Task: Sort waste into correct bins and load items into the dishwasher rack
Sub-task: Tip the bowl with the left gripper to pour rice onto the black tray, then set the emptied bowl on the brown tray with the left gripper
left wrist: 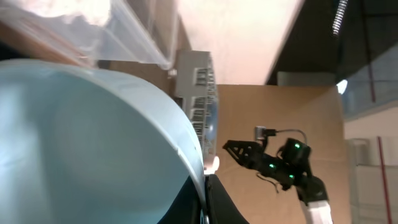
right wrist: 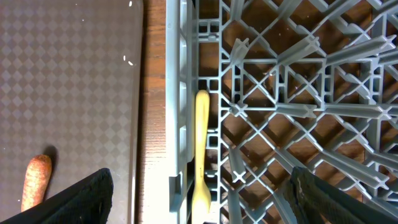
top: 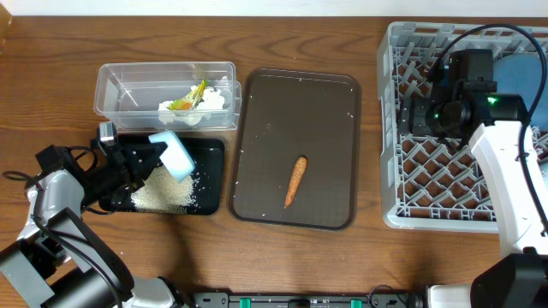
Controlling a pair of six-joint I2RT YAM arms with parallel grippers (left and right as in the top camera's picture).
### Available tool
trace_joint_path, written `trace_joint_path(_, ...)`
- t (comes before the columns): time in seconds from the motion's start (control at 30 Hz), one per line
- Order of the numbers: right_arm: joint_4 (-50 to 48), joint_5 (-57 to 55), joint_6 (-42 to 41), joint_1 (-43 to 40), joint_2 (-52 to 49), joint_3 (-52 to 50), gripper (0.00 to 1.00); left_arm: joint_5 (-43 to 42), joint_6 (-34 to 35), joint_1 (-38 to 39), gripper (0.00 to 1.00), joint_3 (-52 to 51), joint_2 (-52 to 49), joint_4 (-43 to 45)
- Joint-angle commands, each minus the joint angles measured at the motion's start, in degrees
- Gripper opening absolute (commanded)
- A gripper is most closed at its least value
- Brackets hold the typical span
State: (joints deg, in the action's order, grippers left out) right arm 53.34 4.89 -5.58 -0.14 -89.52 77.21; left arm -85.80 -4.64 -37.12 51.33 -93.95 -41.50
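My left gripper (top: 161, 156) is shut on the rim of a small light blue cup (top: 177, 156), which is tipped over the black tray (top: 211, 152). Loose white rice (top: 163, 195) lies in that tray. In the left wrist view the cup (left wrist: 93, 143) fills the lower left of the frame, its rim pinched between my fingers (left wrist: 214, 202). The clear tub (top: 120, 85) holds crumpled tissue (top: 214, 98) and a yellow wrapper (top: 181, 104). My right gripper (top: 409, 115) hangs open over the left side of the grey rack (top: 390, 171). A yellow spoon (right wrist: 202, 143) lies inside the rack wall (right wrist: 177, 93), below that gripper (right wrist: 200, 180).
A large brown serving tray (top: 265, 111) sits mid-table with an orange carrot-like stick (top: 295, 181) on it, which also shows as a carrot stick (right wrist: 36, 180) in the right wrist view. A blue plate (top: 521, 64) stands at the rack's far right.
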Motion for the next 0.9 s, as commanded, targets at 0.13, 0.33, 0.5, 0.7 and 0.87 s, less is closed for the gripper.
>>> trace_joint_path(0.13,0.2,-0.5,0.5,1.0,0.3,0.6,0.88,5.1,2.5,1.2,0.06,0.2,0.9,0.9)
trace_joint_path(0.33,-0.2,-0.5,0.5,1.0,0.3,0.6,0.89,6.3,1.5,2.8,0.06,0.2,0.9,2.0)
trace_joint_path(0.5,0.0,-0.5,0.5,1.0,0.3,0.6,0.89,6.4,2.0,4.3,0.06,0.2,1.9,1.8)
trace_joint_path(0.7,-0.2,-0.5,0.5,1.0,0.3,0.6,0.89,7.1,1.9,10.7,0.06,1.8,7.7,2.3)
trace_joint_path(0.87,-0.2,-0.5,0.5,1.0,0.3,0.6,0.89,15.9,8.4,19.4,0.06,3.3,13.4,7.0)
